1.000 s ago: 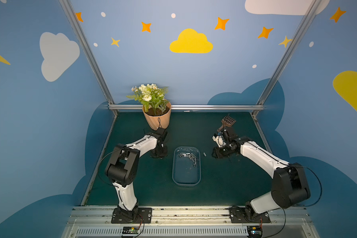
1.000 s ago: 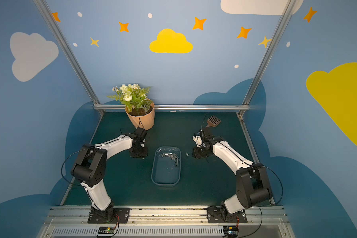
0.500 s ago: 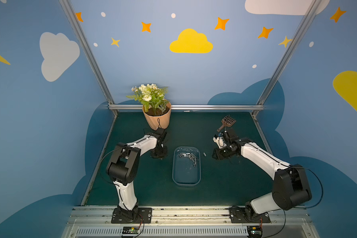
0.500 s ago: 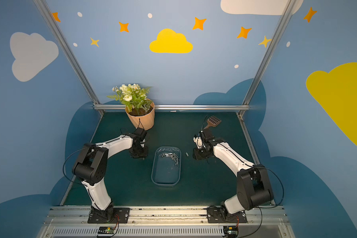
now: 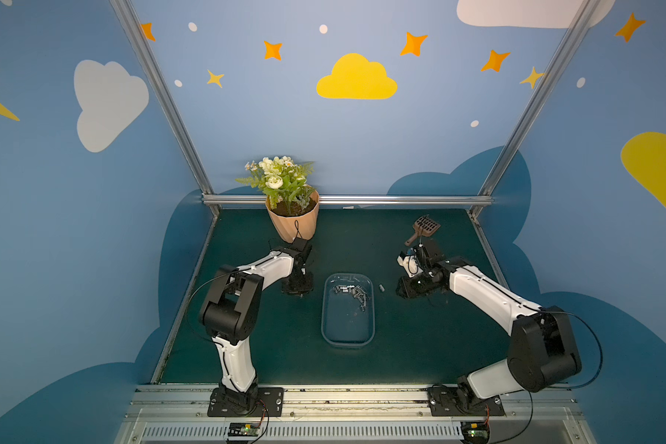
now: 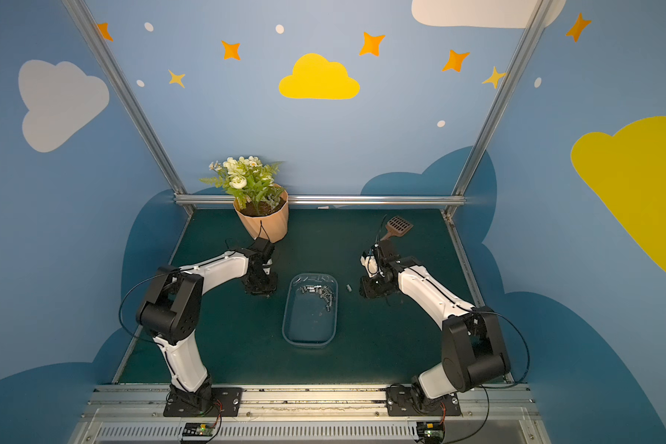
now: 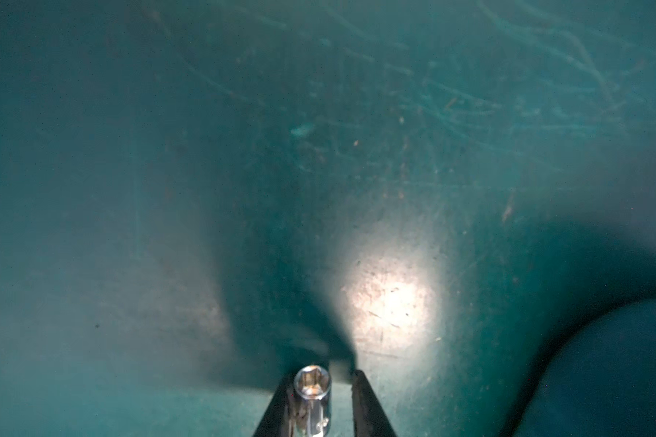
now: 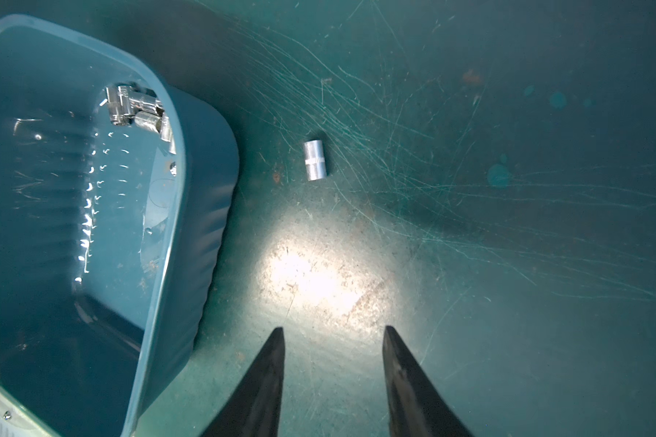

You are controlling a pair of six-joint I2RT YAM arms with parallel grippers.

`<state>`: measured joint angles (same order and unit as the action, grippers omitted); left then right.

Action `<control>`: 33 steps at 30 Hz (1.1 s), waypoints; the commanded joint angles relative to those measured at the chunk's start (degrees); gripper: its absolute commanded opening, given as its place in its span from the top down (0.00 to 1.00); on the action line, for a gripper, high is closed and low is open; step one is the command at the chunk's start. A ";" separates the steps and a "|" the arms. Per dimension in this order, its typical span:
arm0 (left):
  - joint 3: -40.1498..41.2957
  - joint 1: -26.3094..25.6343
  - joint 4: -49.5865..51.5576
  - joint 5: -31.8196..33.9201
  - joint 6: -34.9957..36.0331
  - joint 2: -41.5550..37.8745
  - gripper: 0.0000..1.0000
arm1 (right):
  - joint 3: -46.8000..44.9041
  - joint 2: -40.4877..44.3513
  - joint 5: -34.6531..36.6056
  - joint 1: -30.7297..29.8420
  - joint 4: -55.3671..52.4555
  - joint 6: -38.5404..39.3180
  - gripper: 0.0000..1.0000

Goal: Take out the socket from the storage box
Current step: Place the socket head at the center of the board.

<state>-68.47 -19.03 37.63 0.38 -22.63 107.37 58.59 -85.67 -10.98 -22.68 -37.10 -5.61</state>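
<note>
Peach flowerpot (image 5: 292, 226) at back, brown slotted scoop (image 5: 425, 225) towards far corner.

White arms (image 5: 485, 292), black joints (image 5: 229, 307), thin black cables (image 5: 296, 227), pointed black right tool (image 8: 333, 328)

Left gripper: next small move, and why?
Probably close the left gripper on the socket, then lift straight up. The socket stands between its jaws over the mat, outside the storage box, with a gap on one side only; lifting now might leave it behind.
</note>
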 commanded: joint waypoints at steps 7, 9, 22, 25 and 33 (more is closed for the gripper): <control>0.72 0.12 0.69 0.24 0.30 2.84 0.58 | -0.76 1.29 0.43 0.18 -0.22 -0.34 0.57; 0.70 0.12 0.87 0.24 0.28 2.54 0.58 | -0.87 1.08 0.22 0.18 0.01 -0.37 0.57; -1.74 0.13 3.65 2.64 0.88 0.71 0.52 | 0.28 0.65 -0.18 0.18 -0.24 -0.18 0.57; -2.67 0.12 4.59 3.38 1.11 0.34 0.52 | 0.63 0.64 -0.22 0.18 -0.47 0.09 0.57; -3.52 0.05 6.37 3.43 1.40 -3.40 0.52 | 2.87 1.03 -0.45 0.04 -2.48 0.95 0.57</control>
<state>-71.20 -19.14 41.71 3.64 -22.02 107.07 59.07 -85.67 -11.05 -22.68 -37.69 -5.48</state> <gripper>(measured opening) 0.484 0.430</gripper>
